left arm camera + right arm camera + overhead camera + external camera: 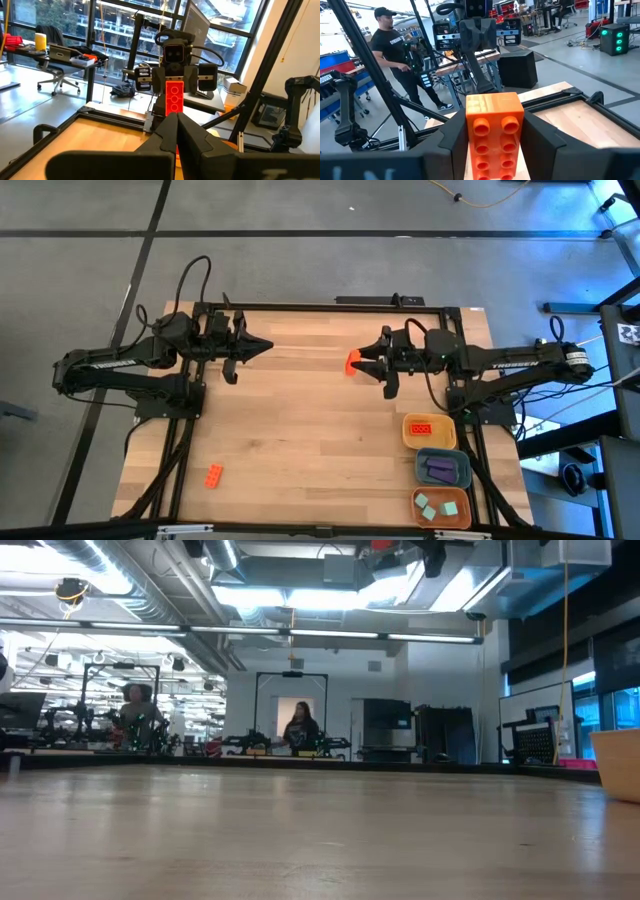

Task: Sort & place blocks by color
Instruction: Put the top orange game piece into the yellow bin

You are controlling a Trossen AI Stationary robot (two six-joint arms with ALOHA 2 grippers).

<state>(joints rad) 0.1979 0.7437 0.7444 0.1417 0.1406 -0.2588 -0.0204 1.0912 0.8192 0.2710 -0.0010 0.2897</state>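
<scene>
My right gripper (362,362) hangs over the far middle of the table, pointing toward the table's left, shut on an orange-red block (494,131). My left gripper (262,347) waits opposite it over the far left, shut and holding nothing; its wrist view shows the held block (175,97) straight ahead. A second orange-red block (214,475) lies flat on the table near the front left. More blocks lie in three trays at the right: orange-red in the yellow tray (408,442), purple in the blue-grey tray (422,477), teal-green in the orange tray (418,518). My right gripper pinches the orange-red block between its two fingers, one on each long side (469,142). The fingers come in level from the table's right. The block's studded face (495,125) looks back at the wrist camera, and the block is lifted clear of the table.
The three trays stand in a row along the right edge, from the middle toward the near corner. A black frame (330,306) runs along the table's far edge. A person (395,45) stands in the room beyond the table.
</scene>
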